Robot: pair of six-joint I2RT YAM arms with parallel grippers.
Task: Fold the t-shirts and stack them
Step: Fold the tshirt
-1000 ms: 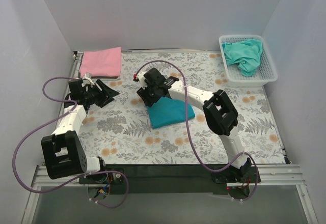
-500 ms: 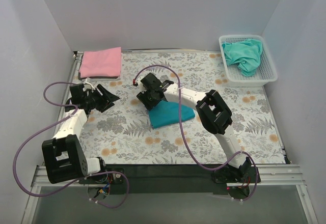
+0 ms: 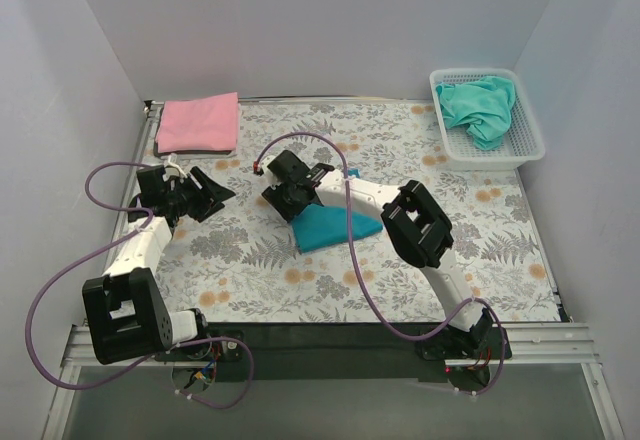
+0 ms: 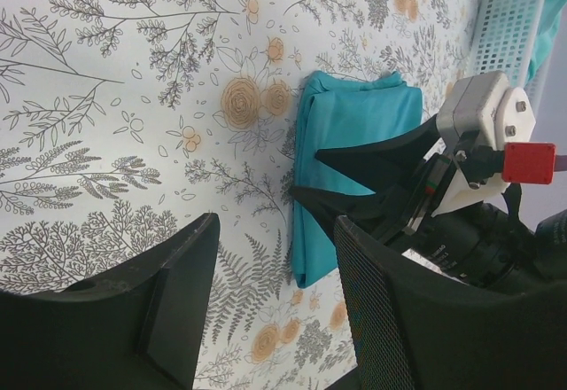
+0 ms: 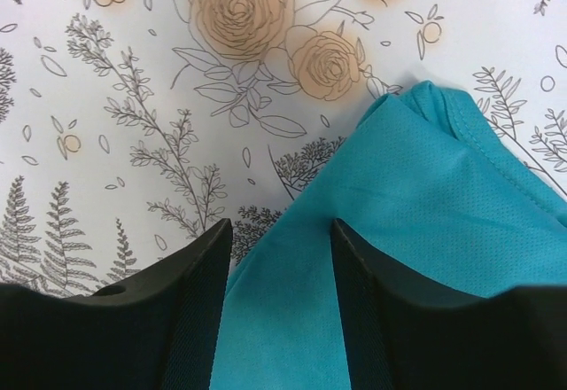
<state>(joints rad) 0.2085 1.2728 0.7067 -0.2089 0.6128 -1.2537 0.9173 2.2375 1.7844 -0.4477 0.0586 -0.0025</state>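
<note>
I am holding my right pincer (image 5: 281, 235) spread wide, right over the left edge of the teal-blue shirt (image 5: 425, 257).

Left arm (image 3: 140, 245): is bending forward along the left side; left gripper (image 3: 212, 192) is pointing right, jaws standing wide apart.
Right arm (image 3: 420, 225): is stretching leftward across the middle, elbow raised; right gripper (image 3: 281, 203) is angling downward, jaws parted.

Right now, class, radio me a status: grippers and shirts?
Left gripper open, empty. Right gripper open at corner of teal shirt. Pink shirt folded, far left; green shirt crumpled in basket. Nothing blocking.
</note>
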